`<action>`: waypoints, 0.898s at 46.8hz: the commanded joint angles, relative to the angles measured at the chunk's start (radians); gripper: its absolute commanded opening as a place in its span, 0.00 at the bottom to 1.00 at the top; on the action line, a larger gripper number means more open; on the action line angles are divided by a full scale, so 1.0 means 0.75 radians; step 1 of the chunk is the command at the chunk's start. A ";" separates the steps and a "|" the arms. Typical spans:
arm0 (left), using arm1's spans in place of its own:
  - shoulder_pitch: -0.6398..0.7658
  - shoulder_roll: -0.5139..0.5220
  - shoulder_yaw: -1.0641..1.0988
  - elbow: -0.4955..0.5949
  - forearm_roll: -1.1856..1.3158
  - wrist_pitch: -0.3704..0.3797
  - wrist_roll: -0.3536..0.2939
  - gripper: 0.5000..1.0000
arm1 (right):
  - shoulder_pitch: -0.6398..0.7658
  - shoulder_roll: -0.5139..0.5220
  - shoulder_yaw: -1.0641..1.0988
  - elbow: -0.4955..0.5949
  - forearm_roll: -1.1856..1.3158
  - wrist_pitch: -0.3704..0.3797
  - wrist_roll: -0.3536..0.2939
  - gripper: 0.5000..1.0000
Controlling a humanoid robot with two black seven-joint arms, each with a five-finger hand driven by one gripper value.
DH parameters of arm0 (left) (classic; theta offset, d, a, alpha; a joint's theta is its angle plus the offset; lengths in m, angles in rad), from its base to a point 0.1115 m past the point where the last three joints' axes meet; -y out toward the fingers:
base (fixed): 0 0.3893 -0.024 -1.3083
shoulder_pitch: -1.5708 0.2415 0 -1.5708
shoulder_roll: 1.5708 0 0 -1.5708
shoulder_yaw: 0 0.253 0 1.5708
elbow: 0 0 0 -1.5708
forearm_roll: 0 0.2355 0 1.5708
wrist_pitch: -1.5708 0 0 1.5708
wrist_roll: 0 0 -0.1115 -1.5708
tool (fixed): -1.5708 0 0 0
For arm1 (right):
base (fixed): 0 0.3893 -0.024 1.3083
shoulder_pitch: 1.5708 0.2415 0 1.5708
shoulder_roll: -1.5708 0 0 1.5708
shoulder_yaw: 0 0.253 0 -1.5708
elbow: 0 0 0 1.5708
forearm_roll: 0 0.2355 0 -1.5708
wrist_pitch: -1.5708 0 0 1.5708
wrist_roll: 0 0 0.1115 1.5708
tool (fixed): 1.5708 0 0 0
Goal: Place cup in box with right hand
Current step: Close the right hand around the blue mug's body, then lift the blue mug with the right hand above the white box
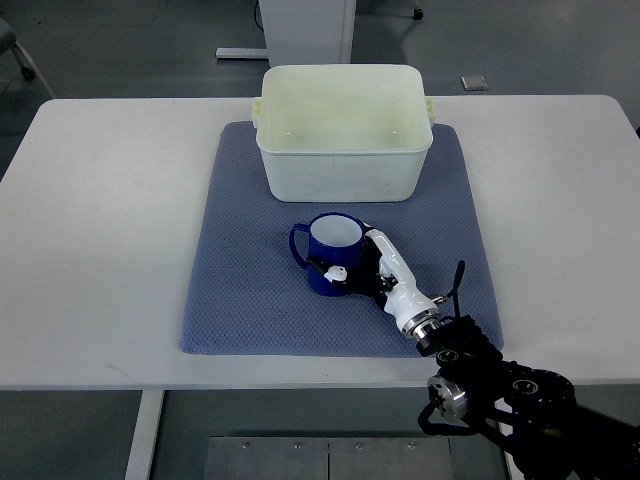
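a white surface fills most of the view, seen steeply from above. a blue-grey mat lies across its middle. at the far edge of the mat sits a pale cream box, open at the top, with small lugs on its left and right rims; only its bare inside shows. nearer the camera, just apart from the box's front wall, a dark blue cup stands upright on the mat, its white inside showing and its handle pointing to the left. the right arm enters from the lower right corner, black at the wrist. its white and black right hand reaches the cup from the right, fingers curled around the cup's near and right side, gripping it.
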 commanded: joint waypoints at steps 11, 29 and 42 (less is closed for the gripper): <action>0.000 0.000 0.000 0.000 0.000 0.000 0.000 1.00 | 0.028 -0.018 0.008 0.027 0.005 0.008 0.000 0.00; 0.000 0.000 0.000 0.000 0.000 0.000 0.000 1.00 | 0.075 -0.319 0.016 0.268 0.017 0.022 0.000 0.00; 0.000 0.000 0.000 0.002 0.000 0.000 0.000 1.00 | 0.075 -0.548 0.071 0.456 0.038 0.022 0.000 0.00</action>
